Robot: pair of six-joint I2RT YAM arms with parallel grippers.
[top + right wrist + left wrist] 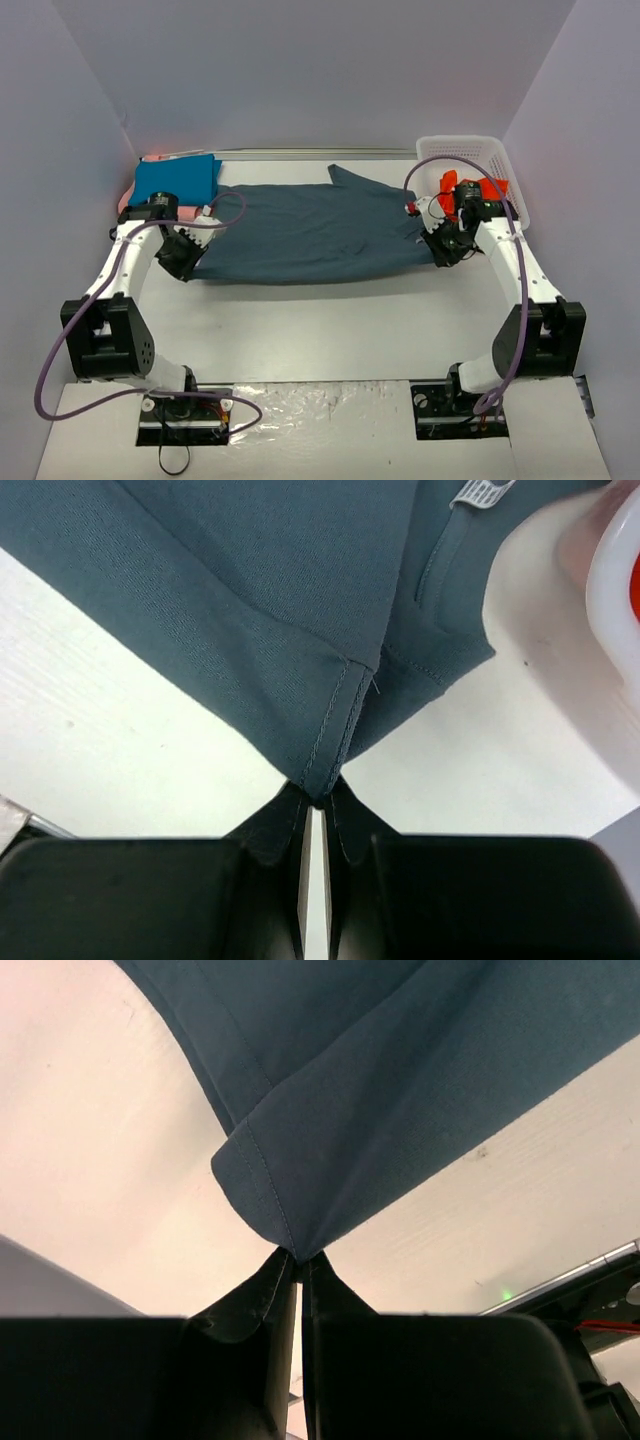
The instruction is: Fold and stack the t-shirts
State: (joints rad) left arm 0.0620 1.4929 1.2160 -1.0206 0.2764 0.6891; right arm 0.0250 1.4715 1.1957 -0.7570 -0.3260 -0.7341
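The dark slate blue-grey t-shirt lies spread across the middle of the table. My left gripper is shut on its near left corner. My right gripper is shut on its near right corner. A folded teal-blue t-shirt sits at the far left on top of a pale pink t-shirt, of which only an edge shows. An orange-red t-shirt lies in the white basket at the far right.
The white lattice basket stands close behind my right gripper, and its rim shows in the right wrist view. Bare white table lies between the shirt and the arm bases. Purple cables loop beside both arms.
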